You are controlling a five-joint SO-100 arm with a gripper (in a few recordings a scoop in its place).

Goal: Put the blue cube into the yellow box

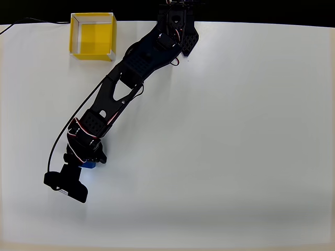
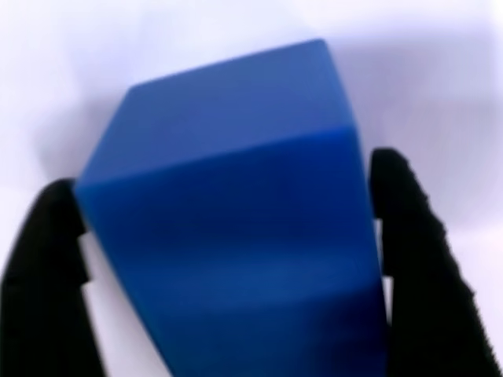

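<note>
Wrist view: we see the blue cube [image 2: 236, 236] sitting between the two black fingers [image 2: 416, 259] of the gripper [image 2: 228, 236], still closing, not yet clamped on it. Overhead, we find the cube [image 1: 87, 164] as a blue sliver under the arm's [image 1: 131, 78] head, lower left on the white table [image 1: 235, 146], well apart from the yellow box [image 1: 93, 36] at the top edge.

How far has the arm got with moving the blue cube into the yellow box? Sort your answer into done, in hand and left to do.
Done: the arm has reached the blue cube, low on the left of the overhead view. In hand: the gripper is closing around the cube, which is not yet gripped. Whether it is lifted cannot be told. Left: carrying it to the yellow box, which stands empty at the table's far edge, and releasing it.
</note>
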